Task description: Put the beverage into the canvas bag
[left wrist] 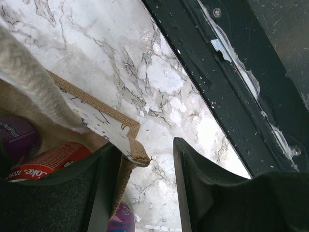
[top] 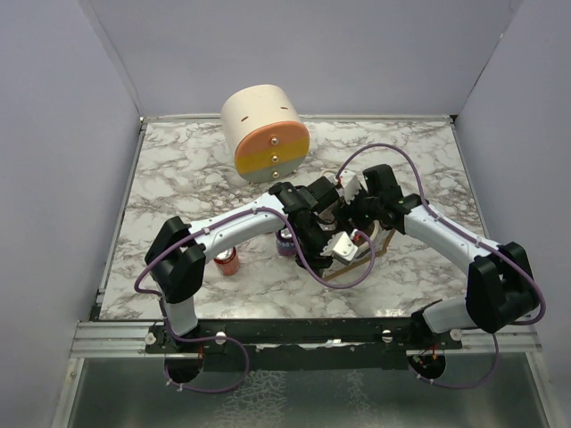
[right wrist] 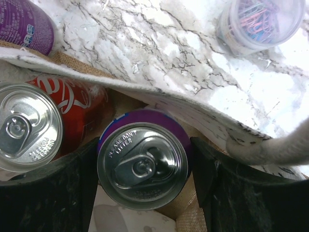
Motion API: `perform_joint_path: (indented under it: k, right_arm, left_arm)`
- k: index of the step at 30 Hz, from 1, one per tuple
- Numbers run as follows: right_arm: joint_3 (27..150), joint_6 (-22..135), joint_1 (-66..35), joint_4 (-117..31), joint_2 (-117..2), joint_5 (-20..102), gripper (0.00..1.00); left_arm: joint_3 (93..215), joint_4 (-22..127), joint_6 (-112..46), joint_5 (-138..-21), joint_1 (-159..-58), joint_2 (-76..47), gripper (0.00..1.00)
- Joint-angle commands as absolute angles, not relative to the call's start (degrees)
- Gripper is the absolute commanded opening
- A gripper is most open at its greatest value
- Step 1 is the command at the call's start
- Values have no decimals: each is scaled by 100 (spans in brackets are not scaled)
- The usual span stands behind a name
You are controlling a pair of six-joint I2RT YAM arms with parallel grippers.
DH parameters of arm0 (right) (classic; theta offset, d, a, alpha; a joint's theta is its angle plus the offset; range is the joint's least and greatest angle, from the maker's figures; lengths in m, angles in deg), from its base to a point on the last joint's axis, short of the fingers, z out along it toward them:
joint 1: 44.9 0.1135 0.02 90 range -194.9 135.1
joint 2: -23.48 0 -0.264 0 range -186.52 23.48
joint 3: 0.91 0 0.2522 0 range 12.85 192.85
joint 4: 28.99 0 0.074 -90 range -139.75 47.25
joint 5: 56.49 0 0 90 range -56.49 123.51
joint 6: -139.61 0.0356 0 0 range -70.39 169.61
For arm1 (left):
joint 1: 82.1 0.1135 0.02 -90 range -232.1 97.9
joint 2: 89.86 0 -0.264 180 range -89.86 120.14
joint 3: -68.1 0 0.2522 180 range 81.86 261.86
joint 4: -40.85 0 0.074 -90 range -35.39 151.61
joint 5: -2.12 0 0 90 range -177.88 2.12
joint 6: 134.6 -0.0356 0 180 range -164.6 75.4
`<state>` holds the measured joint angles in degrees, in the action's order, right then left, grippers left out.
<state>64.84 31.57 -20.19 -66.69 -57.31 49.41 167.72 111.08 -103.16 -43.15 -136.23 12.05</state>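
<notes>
Standing clamped in right gripper (right wrist: 145, 186): purple can (right wrist: 142, 162).

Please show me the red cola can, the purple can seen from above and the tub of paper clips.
red cola can (right wrist: 29, 126): right wrist view, silver top.
purple can (right wrist: 142, 166): right wrist view, silver top.
tub of paper clips (right wrist: 260, 21): right wrist view, clear lid.

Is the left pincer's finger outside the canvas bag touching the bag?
Apart. The left wrist view shows bare marble between the left pincer's outer finger and the canvas bag.
</notes>
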Motion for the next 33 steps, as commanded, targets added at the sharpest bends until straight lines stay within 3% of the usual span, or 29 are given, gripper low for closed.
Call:
perform_joint_path:
  k: [1, 8, 18, 33]
  right_arm:
    - [6604, 3002, -2020, -6286, -5593, 4972, 73]
    - [6725, 2922, -2020, -6467, -5550, 5045, 81]
    - [6934, 2937, -2020, -6798, -5278, 5114, 85]
    - [7425, 2920, -2020, -7507, -4713, 5545, 84]
  left_arm:
    - [16939, 11176, -10259, -4186, -13677, 1258, 50]
    - [16964, 11159, -10214, -4224, -13682, 1236, 50]
    - [16940, 11060, -10094, -4308, -13676, 1198, 50]
    - [16985, 10914, -9929, -4460, -13685, 1075, 50]
